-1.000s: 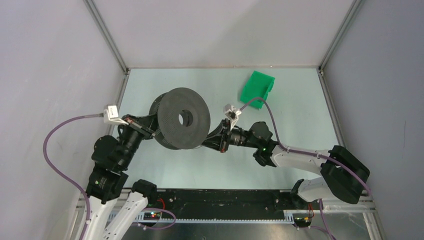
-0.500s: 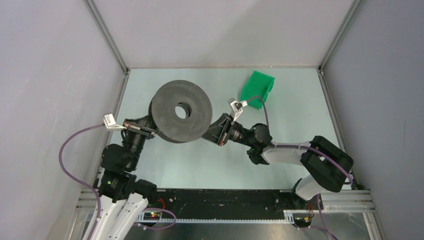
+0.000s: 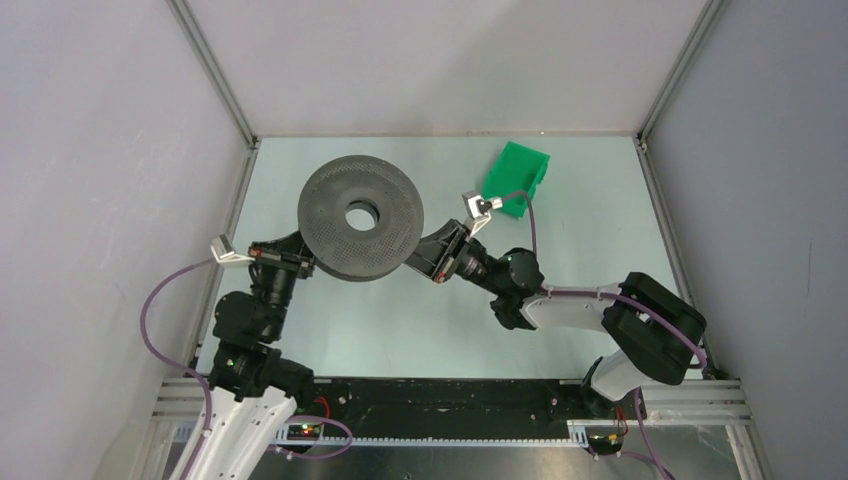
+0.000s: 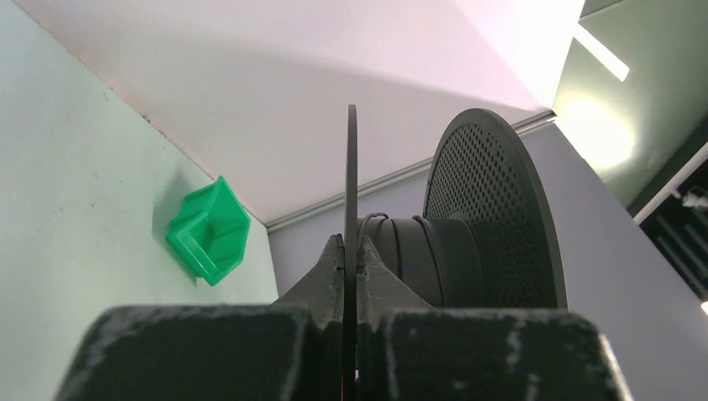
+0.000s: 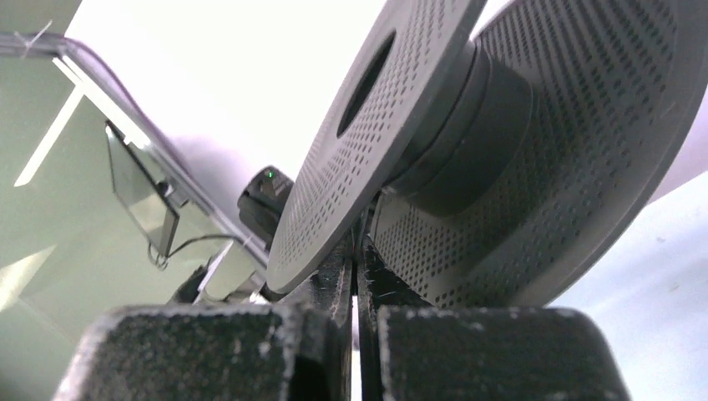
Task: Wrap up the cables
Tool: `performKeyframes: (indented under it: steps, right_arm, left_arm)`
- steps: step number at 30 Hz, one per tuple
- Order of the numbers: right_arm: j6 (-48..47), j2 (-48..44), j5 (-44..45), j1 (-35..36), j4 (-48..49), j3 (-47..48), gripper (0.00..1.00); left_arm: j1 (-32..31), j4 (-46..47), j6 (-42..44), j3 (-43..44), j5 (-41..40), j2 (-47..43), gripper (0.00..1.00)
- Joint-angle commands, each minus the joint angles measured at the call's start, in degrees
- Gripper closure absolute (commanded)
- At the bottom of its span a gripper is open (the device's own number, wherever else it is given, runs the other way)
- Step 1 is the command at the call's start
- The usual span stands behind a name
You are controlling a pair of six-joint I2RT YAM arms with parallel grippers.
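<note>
While only left arm grips reel (image 3: 360,220), left gripper (image 3: 296,264) pinches flange rim at reel's 8 o'clock and right gripper (image 3: 428,262) is shut between flanges at 4 o'clock. Thin cable not made out anywhere, perhaps on hub between flanges. Winding progress cannot be judged, probably unfinished.

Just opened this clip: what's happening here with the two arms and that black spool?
The left arm holds the black reel over the table. The left gripper is shut on a flange rim at the reel's left side, and the right gripper is shut between the flanges at its right side. The reel is tilted, its centre hole facing the top camera. A green bin stands apart at the table's far right. No thin cable can be made out, so wrapping progress cannot be judged.
</note>
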Motion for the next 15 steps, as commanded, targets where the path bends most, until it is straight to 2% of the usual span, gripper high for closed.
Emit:
performKeyframes:
  steps: [1,5,10,15]
  right_arm:
    - [-4.33,0.03,11.53,1.84,3.93,2.73,1.00]
    - [-7.77,4.07,17.27,3.51,3.73,5.28,1.00]
    - [-5.64,10.64,24.00,5.83,2.87,8.78,1.00]
    - [-6.00,13.46,30.48,8.44,-4.25,10.98,1.00]
  left_arm:
    - [0.46,6.09,-10.94,-2.20,-2.20,-1.26,1.00]
    - [0.50,6.59,-14.58,-2.76,-2.23,-0.62,1.00]
    - [0.50,7.70,-16.14,-2.71,-1.65,0.88,1.00]
    - [0.48,7.90,-14.80,-2.54,-2.84,1.01,1.00]
